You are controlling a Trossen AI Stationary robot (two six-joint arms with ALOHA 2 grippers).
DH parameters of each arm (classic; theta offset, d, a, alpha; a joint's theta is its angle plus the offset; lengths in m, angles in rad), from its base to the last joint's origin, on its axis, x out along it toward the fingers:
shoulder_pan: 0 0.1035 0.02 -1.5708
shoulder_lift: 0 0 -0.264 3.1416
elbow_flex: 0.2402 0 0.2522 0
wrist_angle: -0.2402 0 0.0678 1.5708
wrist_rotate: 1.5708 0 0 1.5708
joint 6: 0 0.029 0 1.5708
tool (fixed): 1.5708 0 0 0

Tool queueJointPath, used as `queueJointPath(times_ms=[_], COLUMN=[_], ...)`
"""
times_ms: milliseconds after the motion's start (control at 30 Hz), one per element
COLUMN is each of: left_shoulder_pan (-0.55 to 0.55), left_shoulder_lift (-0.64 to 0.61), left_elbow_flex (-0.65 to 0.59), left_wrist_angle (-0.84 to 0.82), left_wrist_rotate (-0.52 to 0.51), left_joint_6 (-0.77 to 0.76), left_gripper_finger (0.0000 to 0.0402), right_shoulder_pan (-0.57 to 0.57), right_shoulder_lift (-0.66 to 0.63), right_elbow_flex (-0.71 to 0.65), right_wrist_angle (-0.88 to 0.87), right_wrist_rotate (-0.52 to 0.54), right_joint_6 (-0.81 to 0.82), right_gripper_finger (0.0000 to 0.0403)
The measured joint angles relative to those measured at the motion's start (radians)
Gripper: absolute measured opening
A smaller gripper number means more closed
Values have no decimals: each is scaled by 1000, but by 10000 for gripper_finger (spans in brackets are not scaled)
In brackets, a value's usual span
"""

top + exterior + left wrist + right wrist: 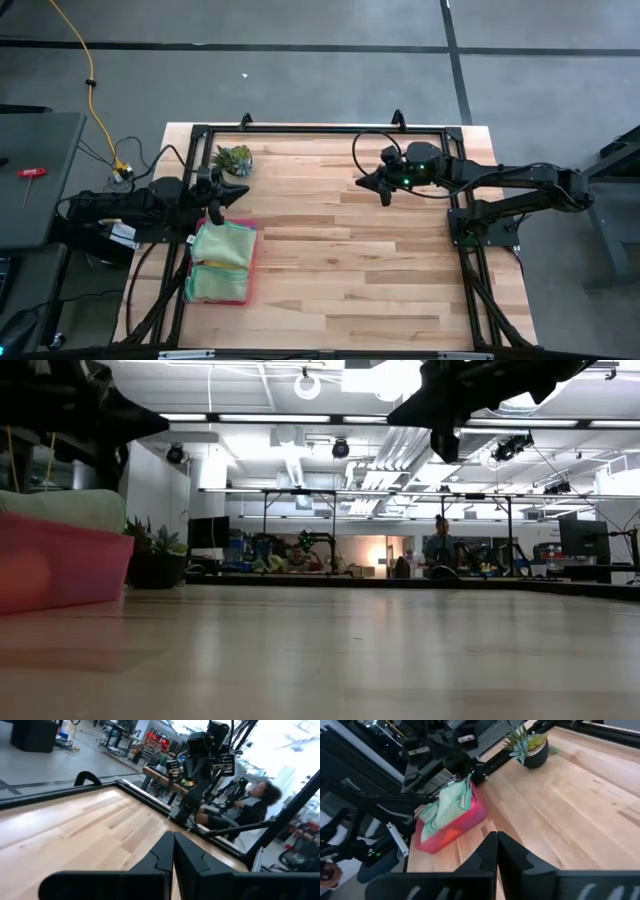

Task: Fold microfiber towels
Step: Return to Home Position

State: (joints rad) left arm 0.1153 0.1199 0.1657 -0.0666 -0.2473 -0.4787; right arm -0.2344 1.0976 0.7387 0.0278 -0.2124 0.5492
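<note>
1. The table carries a tray near its left edge.
2. The pink tray sits beside the left arm.
3. Green towels lie piled in it, so folding looks done.
4. The left claw, just beyond the tray, and the right claw, well apart, are both pinched closed and empty. Only parking seems left.

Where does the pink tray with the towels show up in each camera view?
High view: pink tray, table's left side.
Low view: at the left edge.
Left wrist view: not in it.
Right wrist view: ahead, across the table.
Landmark: potted plant, beside it in those three.
</note>
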Motion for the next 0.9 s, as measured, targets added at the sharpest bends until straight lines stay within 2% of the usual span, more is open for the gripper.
queueJointPath(times_ms=[233, 333, 533, 767, 900], left_shoulder_pan=[-14, -14, -11, -12, -12], left_shoulder_lift=[-119, -112, -103, -85, -82], left_elbow_flex=[-113, -153, -155, -154, -154], left_wrist_angle=[49, 111, 109, 89, 86], left_wrist_rotate=[-2, 8, 39, 146, 189], left_joint_6=[-47, -52, -11, 6, -38], left_gripper_finger=[0, 0, 0, 0, 0], right_shoulder_pan=[1, 1, 1, 2, 11], right_shoulder_lift=[-24, -41, -97, -161, -162], right_elbow_flex=[0, 0, 0, -1, -1], right_wrist_angle=[0, -4, -70, -159, -167], right_wrist_rotate=[-25, -27, -27, -24, -22], right_joint_6=[28, 37, 30, 10, -40], right_gripper_finger=[0, 0, 0, 0, 0])
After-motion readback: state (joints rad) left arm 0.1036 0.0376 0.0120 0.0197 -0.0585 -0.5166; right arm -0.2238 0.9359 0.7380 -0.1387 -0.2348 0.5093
